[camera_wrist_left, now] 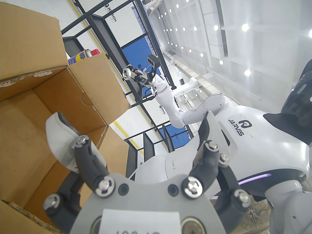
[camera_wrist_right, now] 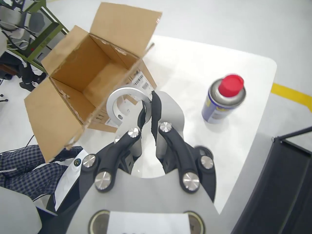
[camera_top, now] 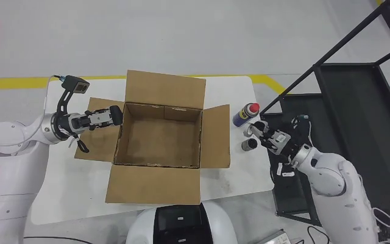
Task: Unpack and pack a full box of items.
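Note:
An open cardboard box (camera_top: 164,88) stands mid-table with all flaps spread and its bare brown floor showing. My left gripper (camera_top: 116,114) hangs open over the left flap, just outside the box's left wall; its fingers (camera_wrist_left: 61,127) stand wide apart with nothing between them. Right of the box, my right gripper (camera_wrist_right: 148,103) is shut on a silver metal ring (camera_wrist_right: 114,101), held well above the table (camera_top: 237,177) beside the box's right flap. A blue spray can (camera_wrist_right: 224,101) with a red cap stands upright behind the ring (camera_top: 248,145), apart from it.
A black metal rack (camera_top: 341,91) stands close to the table's right edge, right beside my right arm. The spray can (camera_top: 247,114) sits near the table's far right corner. A yellow line (camera_top: 268,79) runs along the floor behind.

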Controlling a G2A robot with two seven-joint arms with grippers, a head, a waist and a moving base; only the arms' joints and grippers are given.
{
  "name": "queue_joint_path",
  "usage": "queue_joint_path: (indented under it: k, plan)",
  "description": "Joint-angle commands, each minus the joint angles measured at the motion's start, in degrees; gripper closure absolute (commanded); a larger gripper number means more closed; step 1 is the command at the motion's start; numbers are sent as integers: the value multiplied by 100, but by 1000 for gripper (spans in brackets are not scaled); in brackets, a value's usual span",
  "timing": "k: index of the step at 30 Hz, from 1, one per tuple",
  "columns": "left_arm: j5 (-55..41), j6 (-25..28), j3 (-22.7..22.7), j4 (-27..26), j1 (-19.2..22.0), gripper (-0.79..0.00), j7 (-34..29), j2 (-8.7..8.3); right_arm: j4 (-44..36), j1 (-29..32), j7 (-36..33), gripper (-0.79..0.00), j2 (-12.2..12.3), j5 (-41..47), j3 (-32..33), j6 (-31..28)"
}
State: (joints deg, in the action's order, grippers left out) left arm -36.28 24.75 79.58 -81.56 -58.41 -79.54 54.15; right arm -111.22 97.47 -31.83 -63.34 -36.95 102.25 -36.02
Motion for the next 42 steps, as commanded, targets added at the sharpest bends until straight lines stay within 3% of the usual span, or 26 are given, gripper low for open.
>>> queue_joint_path:
  k: [1,11,20,26,35,38,42]
  plan:
    - [0,0,0,0,0,-785,0,0,-124,-327,-72,0,3,-145,-288,44]
    - [0,0,0,0,0,-785,0,0,-228,-2001,-1102,0,-42,-1070,-2147,540]
    - [0,0,0,0,0,-785,0,0,970,-3310,-1537,0,-299,-1743,-4030,1369]
    - [0,0,0,0,0,-785,0,0,1868,-3886,-1532,0,-506,-1616,-4778,1817]
    - [0,0,0,0,0,-785,0,0,2546,-4307,-1330,0,-766,-1792,-5600,2058]
    - [0,0,0,0,0,-785,0,0,2732,-4382,-1206,-785,-832,-1597,-5674,2110]
    - [0,0,0,0,0,-785,0,0,2769,-4318,-1007,-785,-824,-1181,-5497,1868]
